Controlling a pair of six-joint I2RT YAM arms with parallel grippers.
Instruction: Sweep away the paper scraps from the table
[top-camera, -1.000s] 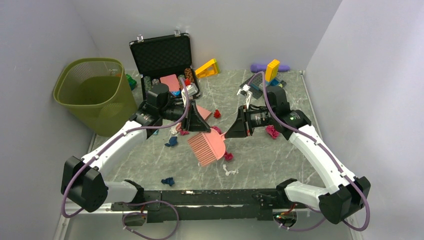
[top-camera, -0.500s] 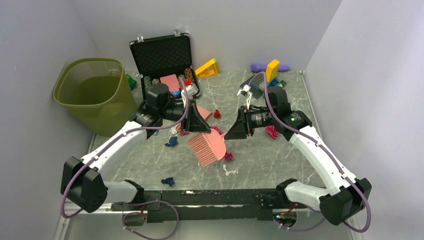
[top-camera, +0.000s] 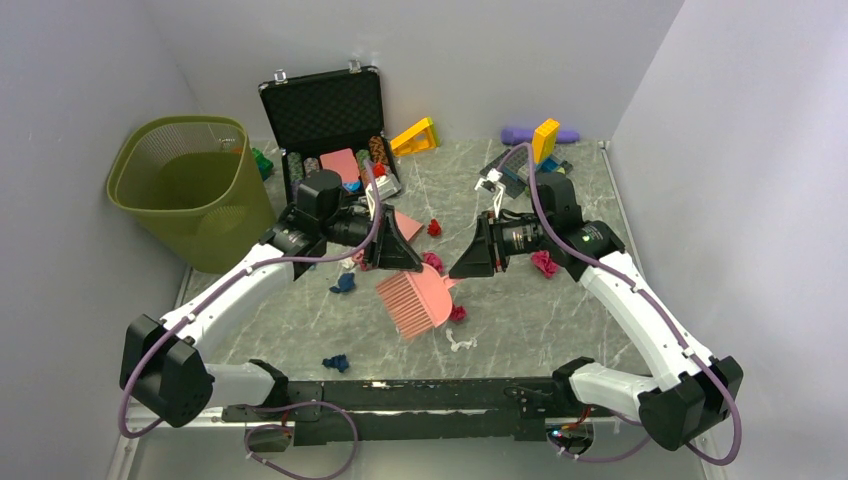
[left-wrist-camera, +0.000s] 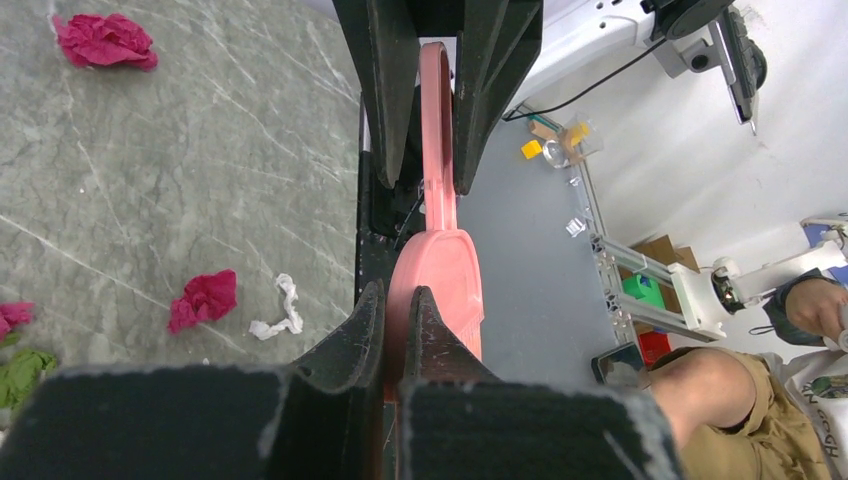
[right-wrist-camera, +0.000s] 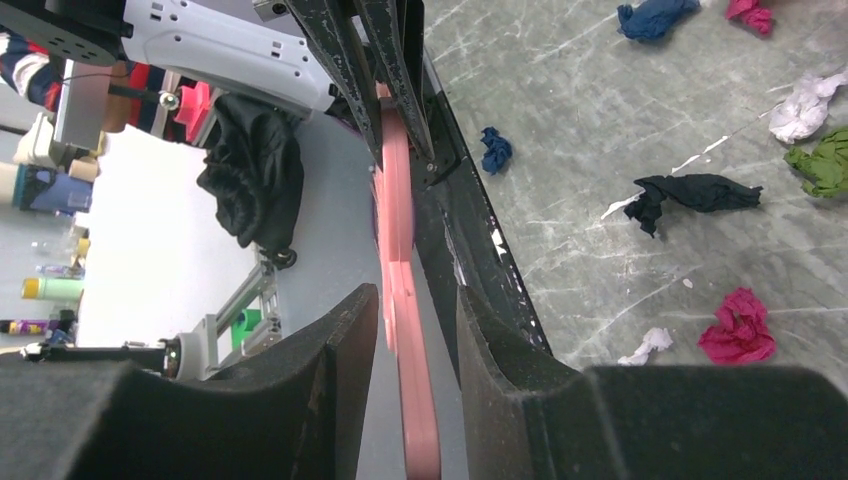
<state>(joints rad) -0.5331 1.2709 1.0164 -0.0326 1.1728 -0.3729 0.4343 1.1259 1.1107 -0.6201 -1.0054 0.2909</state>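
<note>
Paper scraps (top-camera: 343, 283) surround the pink brush (top-camera: 415, 298) pinched by the left hand (left-wrist-camera: 396, 310).

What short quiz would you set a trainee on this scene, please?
1. True or false: the left gripper is shut on the pink brush.
2. In the top view, which colour is the paper scrap lying nearest the front rail? A pink, B dark blue, C green.
3. Fill in: the lid of the black case stands ___.
Key: 1 true; 2 B; 3 open.
</note>
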